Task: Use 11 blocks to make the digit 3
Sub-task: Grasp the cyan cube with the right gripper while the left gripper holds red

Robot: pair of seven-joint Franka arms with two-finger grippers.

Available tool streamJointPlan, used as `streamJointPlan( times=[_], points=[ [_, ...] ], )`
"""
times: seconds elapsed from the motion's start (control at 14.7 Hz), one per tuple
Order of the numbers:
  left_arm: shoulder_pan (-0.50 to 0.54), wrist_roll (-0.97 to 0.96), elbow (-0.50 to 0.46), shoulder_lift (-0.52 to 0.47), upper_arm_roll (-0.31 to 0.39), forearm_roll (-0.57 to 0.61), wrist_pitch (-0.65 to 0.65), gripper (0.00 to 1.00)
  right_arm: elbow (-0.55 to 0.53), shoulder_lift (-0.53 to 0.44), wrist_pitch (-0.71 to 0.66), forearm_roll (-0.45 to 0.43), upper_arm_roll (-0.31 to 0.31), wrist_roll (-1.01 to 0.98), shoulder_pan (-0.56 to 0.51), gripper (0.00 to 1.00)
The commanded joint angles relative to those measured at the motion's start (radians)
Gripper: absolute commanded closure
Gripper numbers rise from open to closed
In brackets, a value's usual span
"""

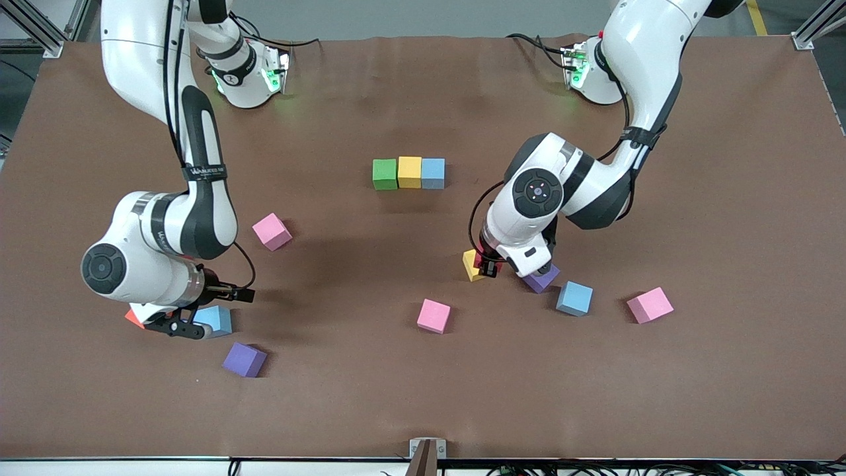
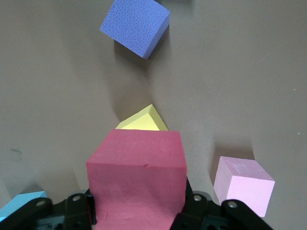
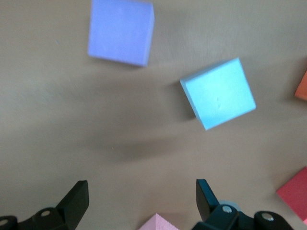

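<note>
Left claw [image 2: 136, 218] clamped on red foam cube [image 2: 136, 179] over yellow foam cube [image 1: 472, 264], likely bound for green-yellow-blue bar [image 1: 409, 172]. Right claw [image 3: 139, 199] spread wide above light blue foam cube [image 3: 218, 93], ready to grasp.

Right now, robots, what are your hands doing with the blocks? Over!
Left gripper shut on red block, over yellow block. Right gripper open, over light blue block. Green-yellow-blue bar laid. Nothing blocking.

We see a robotics lab: two white robot arms [image 1: 165, 165] bolted to a brown-covered table [image 1: 727, 165], aluminium framing [image 1: 816, 26] at its corners.
</note>
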Motion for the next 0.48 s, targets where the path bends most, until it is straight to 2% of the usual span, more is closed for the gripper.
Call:
streamJointPlan(
  times=[0.0,0.41],
  points=[
    [-0.005,-0.008,0.003,-0.014,0.001,0.001,-0.023,0.92,0.099,0.045,-0.01,0.013,0.005,-0.031,-0.058,0.01],
    [-0.003,-0.008,0.001,-0.014,0.001,0.001,-0.024,0.92,0.127,0.116,0.046,0.013,0.006,-0.297,-0.109,0.01]
  ],
)
